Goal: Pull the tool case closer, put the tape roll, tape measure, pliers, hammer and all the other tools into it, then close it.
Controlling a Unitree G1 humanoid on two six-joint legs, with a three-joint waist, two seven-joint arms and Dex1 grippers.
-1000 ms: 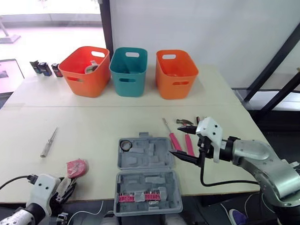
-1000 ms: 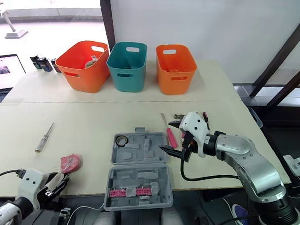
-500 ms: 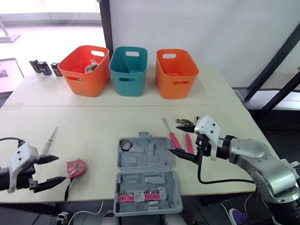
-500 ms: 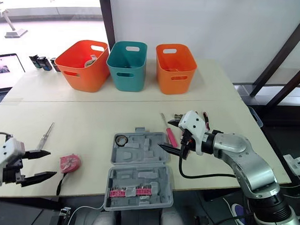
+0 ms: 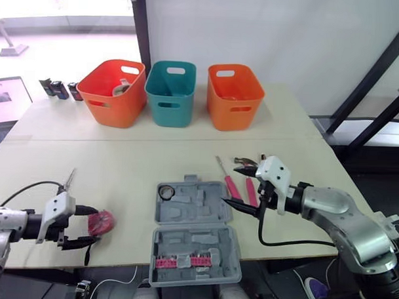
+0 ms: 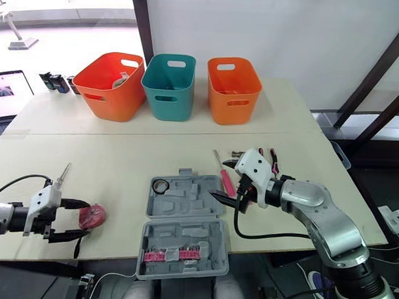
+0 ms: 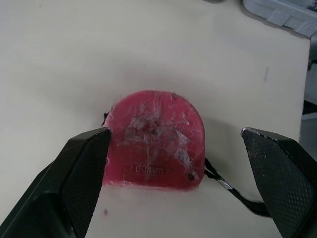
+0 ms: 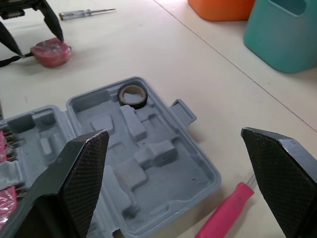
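Advancing, left jaws now straddle the tape measure [image 7: 153, 148].

Tape measure [image 7: 153, 141]: red plastic, scuffed, semi-gloss. Tool case [image 8: 143, 163]: grey moulded plastic, matt. Table [image 7: 74, 59]: smooth matt surf. Teal bin [image 5: 170, 96]: smooth plastic w/ slight sheen.

pale desk [image 5: 153, 161]: open grey tool case [image 5: 193, 238] at the near edge, red tape measure [image 5: 102, 221] and screwdriver [image 5: 68, 179] to its left, pink-handled tools [image 5: 232, 185] to its right, an orange bin [image 5: 111, 94], teal bin [image 5: 170, 95] and second orange bin [image 5: 235, 98] behind.
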